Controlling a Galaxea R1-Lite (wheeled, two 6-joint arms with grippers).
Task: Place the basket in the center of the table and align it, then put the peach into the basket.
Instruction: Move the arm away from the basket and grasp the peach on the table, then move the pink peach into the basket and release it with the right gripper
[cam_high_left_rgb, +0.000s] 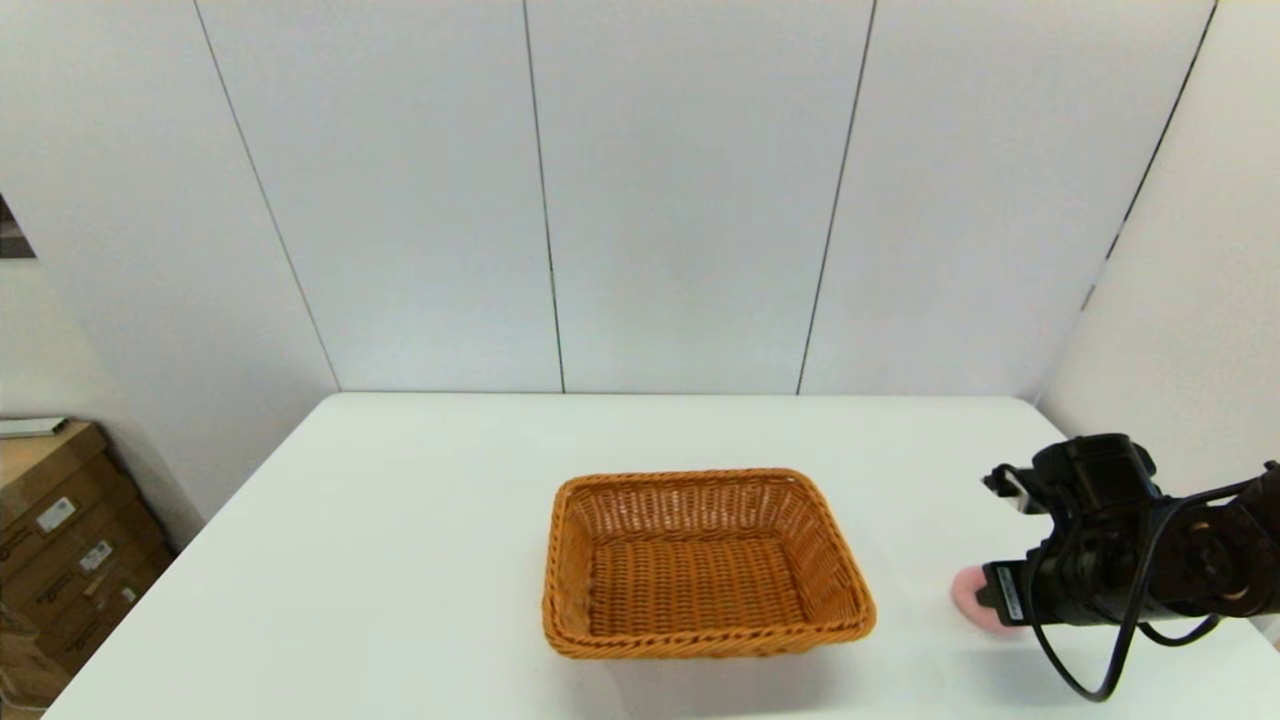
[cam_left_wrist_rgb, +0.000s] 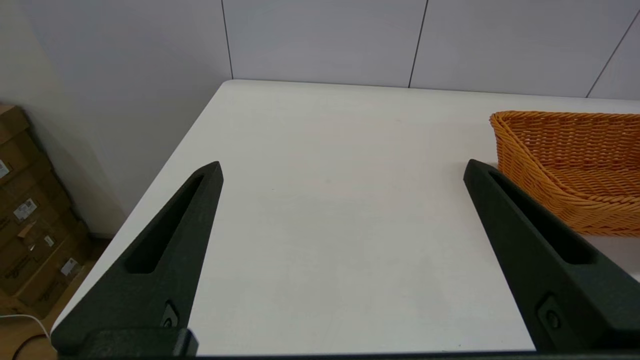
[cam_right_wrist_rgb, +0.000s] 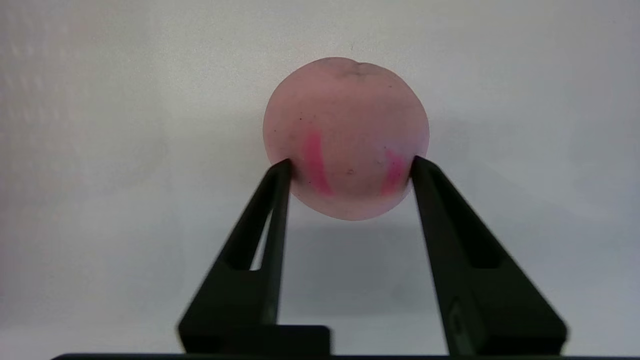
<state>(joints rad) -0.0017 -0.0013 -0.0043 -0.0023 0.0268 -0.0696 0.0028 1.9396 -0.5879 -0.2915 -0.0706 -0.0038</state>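
The orange-brown wicker basket (cam_high_left_rgb: 700, 480) stands empty near the middle of the white table (cam_high_left_rgb: 400, 520), its long sides running left to right. The pale pink peach (cam_high_left_rgb: 966, 598) with red streaks lies to the basket's right, near the table's front right. My right gripper (cam_right_wrist_rgb: 350, 167) is low over the table there, and its two fingertips (cam_right_wrist_rgb: 282, 172) press the peach (cam_right_wrist_rgb: 345, 125) from both sides. My left gripper (cam_left_wrist_rgb: 342, 170) hangs open over the bare left part of the table, with the basket well ahead of its fingers, to the right. The left arm is out of the head view.
Stacked cardboard boxes (cam_high_left_rgb: 60, 540) sit on the floor beyond the table's left edge. White wall panels (cam_high_left_rgb: 690, 200) rise right behind the far edge. The right arm's cable (cam_high_left_rgb: 1090, 670) loops down close to the table near the right edge.
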